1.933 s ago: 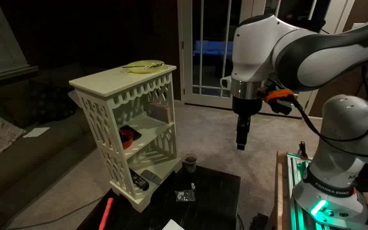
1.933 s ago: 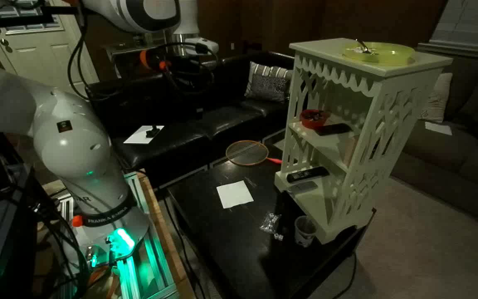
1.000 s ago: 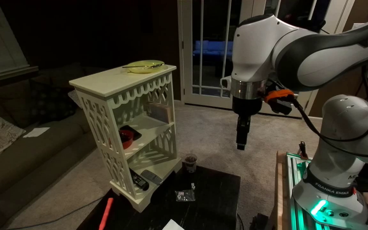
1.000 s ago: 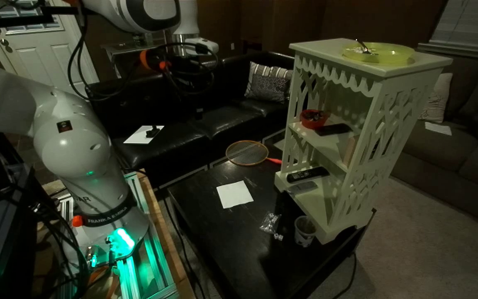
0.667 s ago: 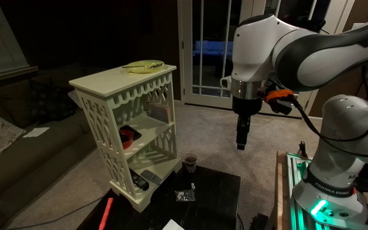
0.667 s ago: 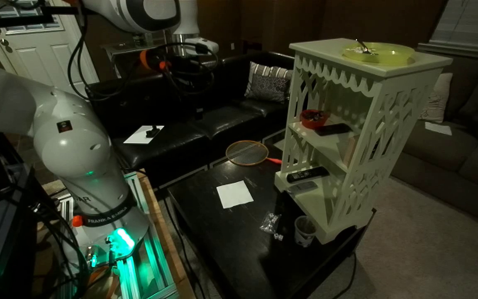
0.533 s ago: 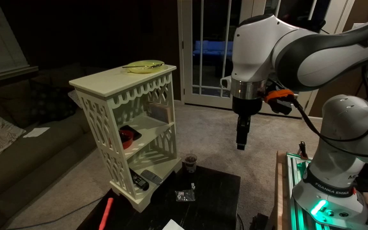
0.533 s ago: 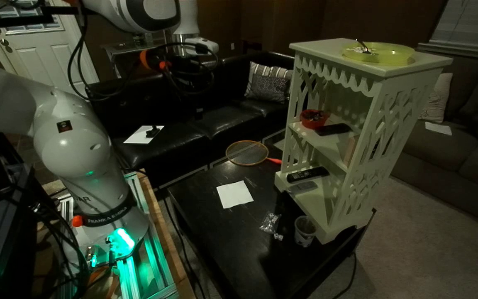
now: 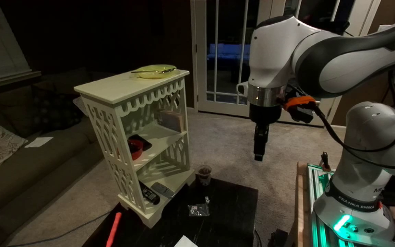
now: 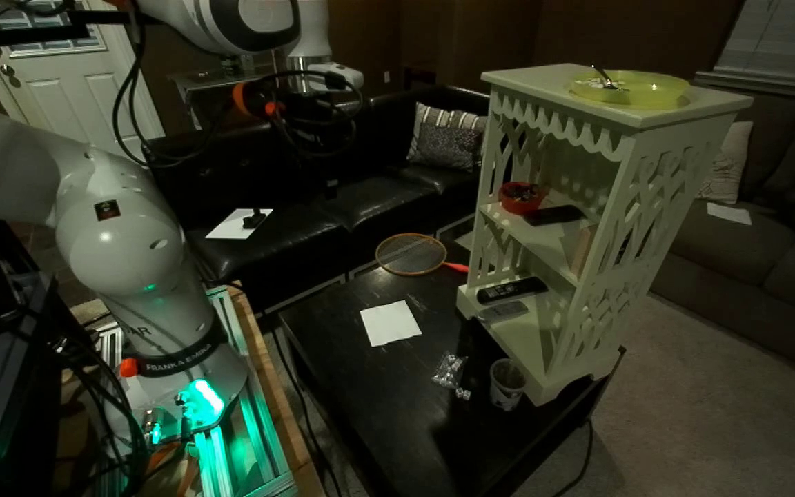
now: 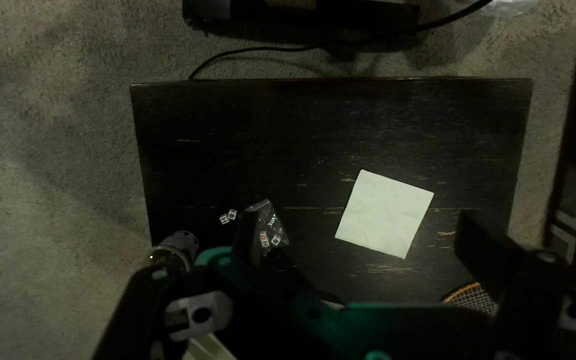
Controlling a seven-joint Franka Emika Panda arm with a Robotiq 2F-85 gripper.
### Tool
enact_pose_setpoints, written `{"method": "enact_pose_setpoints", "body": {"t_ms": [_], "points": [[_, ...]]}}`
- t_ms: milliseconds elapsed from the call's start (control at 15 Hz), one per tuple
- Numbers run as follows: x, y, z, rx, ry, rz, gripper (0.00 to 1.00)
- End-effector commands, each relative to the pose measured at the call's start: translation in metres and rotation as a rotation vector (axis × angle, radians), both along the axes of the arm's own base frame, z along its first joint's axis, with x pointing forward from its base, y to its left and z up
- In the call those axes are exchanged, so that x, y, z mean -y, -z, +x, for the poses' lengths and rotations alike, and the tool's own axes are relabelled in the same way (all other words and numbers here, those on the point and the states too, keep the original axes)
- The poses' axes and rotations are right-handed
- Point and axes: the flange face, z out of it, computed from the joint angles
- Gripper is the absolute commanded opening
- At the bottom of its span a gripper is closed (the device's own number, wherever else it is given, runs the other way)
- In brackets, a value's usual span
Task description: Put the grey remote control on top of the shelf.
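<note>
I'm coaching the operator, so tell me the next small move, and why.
Probably ease the open gripper towards the bottom tier of the shelf: the grey remote lies there beside the black remote, and the gripper hangs clear of both, holding nothing.

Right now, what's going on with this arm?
The Panda arm is handling nothing: its gripper hangs open in midair, clear of the shelf. The grey remote control lies on the shelf's bottom tier beside a black remote. It has yet to go on top, where a yellow-green dish sits.
</note>
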Motion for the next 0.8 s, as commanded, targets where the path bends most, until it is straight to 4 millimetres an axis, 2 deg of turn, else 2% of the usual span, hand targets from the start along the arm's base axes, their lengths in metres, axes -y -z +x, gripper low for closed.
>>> {"method": "enact_pose_setpoints", "body": {"t_ms": [0,267,467,600,733], "points": [[0.0,0.0,0.0,-0.001,0.0,0.0,1.0],[0.001,-0.003,0.008,0.029,0.023,0.018,1.0],[0.004,-0.009,0.028,0.115,0.066,0.027,1.0],[0.004,0.001,0.044,0.145,0.098,0.044,1.0],[0.007,0.018,0.057,0.151,0.132,0.046,1.0]]}}
